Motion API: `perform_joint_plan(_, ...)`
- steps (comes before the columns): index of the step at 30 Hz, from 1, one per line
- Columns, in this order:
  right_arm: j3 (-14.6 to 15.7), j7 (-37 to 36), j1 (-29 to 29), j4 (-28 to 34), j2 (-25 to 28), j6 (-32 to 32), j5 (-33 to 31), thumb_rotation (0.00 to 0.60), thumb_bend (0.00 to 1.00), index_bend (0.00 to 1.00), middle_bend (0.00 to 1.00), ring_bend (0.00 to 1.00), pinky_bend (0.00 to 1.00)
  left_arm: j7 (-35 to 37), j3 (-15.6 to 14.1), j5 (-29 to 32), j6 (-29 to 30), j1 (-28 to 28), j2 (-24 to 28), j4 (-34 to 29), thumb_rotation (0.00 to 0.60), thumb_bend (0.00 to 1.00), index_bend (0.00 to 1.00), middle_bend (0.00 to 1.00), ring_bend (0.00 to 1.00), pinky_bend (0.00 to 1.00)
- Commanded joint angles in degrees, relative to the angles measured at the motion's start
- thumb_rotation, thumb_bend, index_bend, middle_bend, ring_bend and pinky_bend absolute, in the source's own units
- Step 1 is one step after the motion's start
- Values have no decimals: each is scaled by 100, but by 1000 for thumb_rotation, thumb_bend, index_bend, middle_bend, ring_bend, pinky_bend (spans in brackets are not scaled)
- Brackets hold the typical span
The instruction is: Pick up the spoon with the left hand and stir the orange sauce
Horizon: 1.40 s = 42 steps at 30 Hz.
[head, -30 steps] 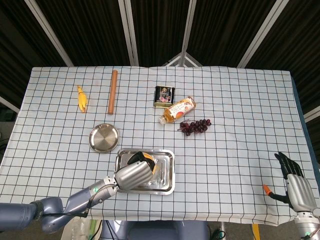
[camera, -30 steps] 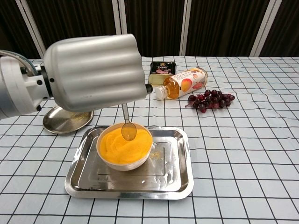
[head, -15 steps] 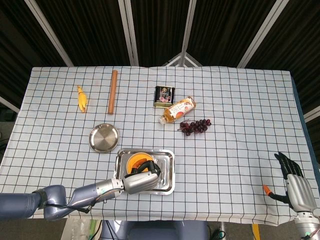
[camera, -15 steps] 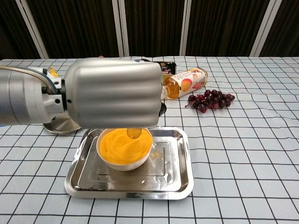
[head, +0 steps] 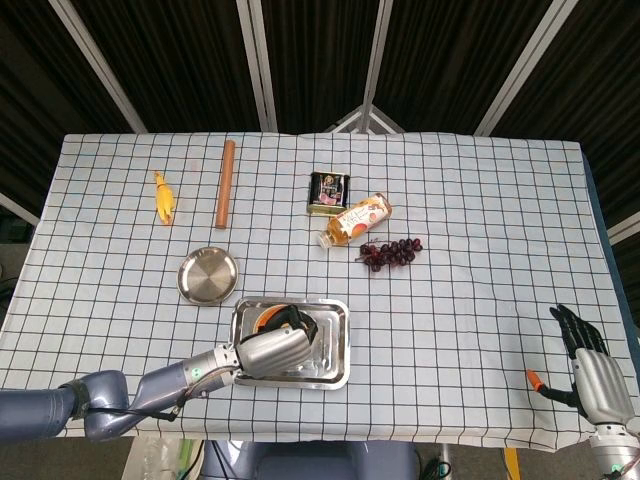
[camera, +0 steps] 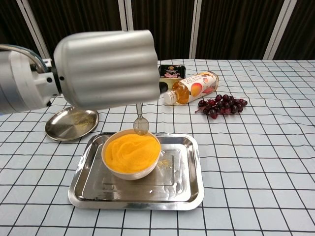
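From the head view, the left hand [head: 272,350] had drawn back toward the near edge of the rectangular steel tray [head: 338,345], uncovering less of the orange sauce [head: 266,318] than half a second earlier. The right hand [head: 590,372] hung, fingers apart and empty, above the checked counter [head: 480,200].

From the chest view, the left hand [camera: 106,69] gripped the small clear plastic spoon [camera: 141,123], whose bowl had lifted to the rim of the white bowl [camera: 131,171], so stirring looked paused. The fingers on the handle were hidden.
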State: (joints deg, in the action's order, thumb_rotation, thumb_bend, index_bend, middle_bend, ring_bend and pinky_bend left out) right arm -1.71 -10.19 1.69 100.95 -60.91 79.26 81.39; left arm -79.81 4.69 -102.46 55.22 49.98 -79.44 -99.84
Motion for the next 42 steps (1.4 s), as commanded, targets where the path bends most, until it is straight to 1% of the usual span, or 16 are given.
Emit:
perform_joint_plan(1, 1, 1, 2, 3, 2, -5, -1, 600, 317, 0, 0, 0, 0, 339, 225, 553, 596, -451, -205, 23, 600, 752, 819, 989, 980, 974)
perform_joint_plan(6, 0, -9, -4, 5, 8, 1, -6, 600, 317, 0, 0, 0, 0, 600, 530, 1322, 1355, -990, -286, 106, 600, 751, 819, 990, 979, 974)
perform_joint_plan(11, 3, -11, 0, 9, 12, -5, 3, 600, 317, 0, 0, 0, 0, 1043, 782, 2100, 1846, -1420, -190, 329, 600, 747, 819, 990, 980, 974)
perform_joint_plan(16, 12, 30, 2, 26, -2, -15, 3, 600, 317, 0, 0, 0, 0, 1651, 777, 2709, 2043, -1806, -86, 787, 600, 746, 819, 989, 980, 974)
perform_joint_plan(21, 10, 66, 4, 38, -11, -26, -26, 600, 317, 0, 0, 0, 0, 2039, 635, 3184, 2078, -2093, -218, 1273, 600, 740, 819, 989, 979, 974)
perform_joint_plan(26, 13, 81, -7, 67, -11, -12, -31, 600, 317, 0, 0, 0, 0, 2355, 633, 3453, 2135, -2186, -578, 1721, 600, 739, 819, 989, 980, 974)
perform_joint_plan(32, 8, 65, -8, 60, 0, -19, -48, 600, 316, 0, 0, 0, 0, 2692, 789, 3818, 2226, -2216, -1103, 2048, 600, 738, 819, 989, 979, 976)
perform_joint_plan(37, 11, 35, -8, 53, 7, -19, -29, 600, 317, 0, 0, 0, 0, 3000, 872, 3873, 2301, -2183, -1449, 2293, 600, 734, 817, 988, 980, 977)
perform_joint_plan(42, 15, 27, -12, 52, 11, -10, -11, 600, 317, 0, 0, 0, 0, 3066, 795, 3841, 2194, -2102, -1648, 2611, 600, 714, 811, 983, 979, 977)
